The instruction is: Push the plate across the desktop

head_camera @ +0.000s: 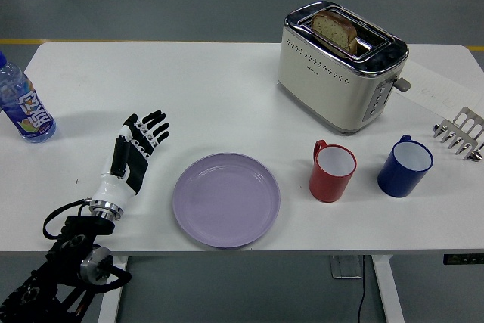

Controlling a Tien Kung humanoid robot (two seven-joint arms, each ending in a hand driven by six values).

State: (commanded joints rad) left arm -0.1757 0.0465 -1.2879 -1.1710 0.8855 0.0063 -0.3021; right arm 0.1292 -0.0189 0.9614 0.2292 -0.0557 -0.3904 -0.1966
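The white table (189, 88) carries a cream toaster (340, 73) with bread at the far right. The lilac plate (226, 200) lies flat near the front edge, left of a red mug (332, 172) and blue mug (405, 166). The left robot hand (134, 153), fingers spread and empty, hovers apart from the plate's left side.

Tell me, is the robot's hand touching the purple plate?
Apart. The head view shows bare white table between the left hand and the plate.
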